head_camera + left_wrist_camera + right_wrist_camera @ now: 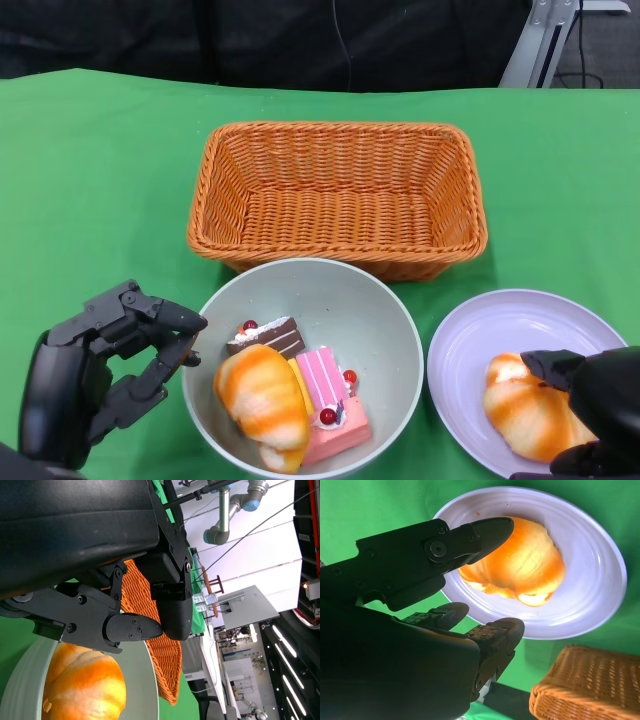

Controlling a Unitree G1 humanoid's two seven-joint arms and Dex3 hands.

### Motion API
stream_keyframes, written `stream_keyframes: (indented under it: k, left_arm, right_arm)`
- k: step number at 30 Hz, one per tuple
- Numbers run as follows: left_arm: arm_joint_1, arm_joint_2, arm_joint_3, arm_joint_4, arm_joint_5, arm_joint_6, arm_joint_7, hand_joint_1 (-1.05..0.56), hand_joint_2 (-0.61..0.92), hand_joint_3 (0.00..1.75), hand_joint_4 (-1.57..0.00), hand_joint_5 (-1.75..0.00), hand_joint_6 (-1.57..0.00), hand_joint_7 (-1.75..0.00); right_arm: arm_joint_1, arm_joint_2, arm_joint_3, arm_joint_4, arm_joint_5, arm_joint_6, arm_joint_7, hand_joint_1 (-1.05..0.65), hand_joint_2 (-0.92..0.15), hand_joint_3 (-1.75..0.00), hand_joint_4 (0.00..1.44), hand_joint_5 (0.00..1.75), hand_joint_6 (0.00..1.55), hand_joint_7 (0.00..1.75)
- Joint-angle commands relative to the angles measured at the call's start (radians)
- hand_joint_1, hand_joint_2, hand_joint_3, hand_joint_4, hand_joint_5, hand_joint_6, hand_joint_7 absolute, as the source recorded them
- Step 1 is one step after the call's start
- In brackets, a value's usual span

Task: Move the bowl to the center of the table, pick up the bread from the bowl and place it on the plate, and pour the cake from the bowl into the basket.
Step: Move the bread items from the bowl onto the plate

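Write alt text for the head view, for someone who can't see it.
A grey-green bowl in the middle of a green table holds a bread roll and cake pieces, with an empty wicker basket behind it. To its right, a second roll lies on a lavender plate by the right hand; the left hand is beside the bowl.

A woven orange wicker basket sat at the frame's upper centre on the green tabletop. Just below it stood a pale grey bowl holding a glazed bread roll and cake slices. At lower right, a lilac plate carried another roll.
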Motion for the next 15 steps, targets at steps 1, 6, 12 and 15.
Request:
stream_keyframes:
  k: [1, 6, 12, 15]
  left_arm:
    - [0.001, 0.012, 0.004, 0.000, 0.003, -0.012, 0.006, -0.18, 0.92, 0.33, -0.75, -1.43, -0.82, -1.04]
    - [-0.002, 0.015, 0.003, 0.003, -0.008, -0.009, -0.004, -0.17, 0.92, 0.34, -0.74, -1.42, -0.81, -1.04]
    - [-0.007, 0.009, 0.005, 0.012, 0.013, -0.023, 0.014, -0.17, 0.91, 0.34, -0.75, -1.43, -0.82, -1.03]
    - [-0.008, 0.008, 0.004, 0.016, 0.002, -0.023, 0.006, -0.18, 0.91, 0.34, -0.74, -1.43, -0.82, -1.03]
  right_arm:
    - [0.024, 0.010, -0.042, -0.071, 0.022, -0.010, -0.029, -0.79, -0.92, -0.07, 0.47, 0.03, 0.38, 0.02]
    - [0.048, 0.050, -0.067, -0.207, 0.071, -0.041, -0.039, -0.73, -0.92, -0.07, 0.55, 0.05, 0.44, 0.03]
    - [0.059, 0.105, -0.062, -0.342, 0.125, -0.115, -0.057, -0.72, -0.92, -0.06, 0.64, 0.07, 0.51, 0.05]
    - [0.059, 0.133, -0.052, -0.393, 0.137, -0.142, -0.043, -0.74, -0.92, -0.08, 0.66, 0.07, 0.53, 0.04]
